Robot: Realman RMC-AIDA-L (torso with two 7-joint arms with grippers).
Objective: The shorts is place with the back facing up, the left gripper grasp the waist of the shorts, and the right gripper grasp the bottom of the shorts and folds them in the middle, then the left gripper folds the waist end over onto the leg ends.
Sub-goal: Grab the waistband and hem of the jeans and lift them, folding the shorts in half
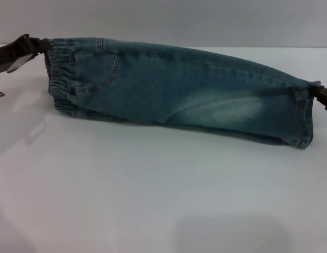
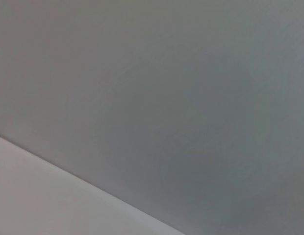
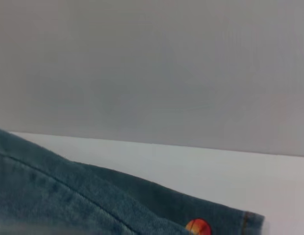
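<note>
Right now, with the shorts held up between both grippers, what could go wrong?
The left gripper pinches only a corner of the waist, so the gathered elastic may slip free. The right gripper holds just the hem edge of the denim shorts, which could also pull out. The lower fold sags toward the white table and may land uneven.

shorts (image 1: 179, 89) between left gripper (image 1: 39, 46), right gripper (image 1: 317, 92)

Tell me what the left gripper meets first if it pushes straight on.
Probably the grey wall: the left gripper points right at it and already grips a corner of the shorts' waist.
</note>
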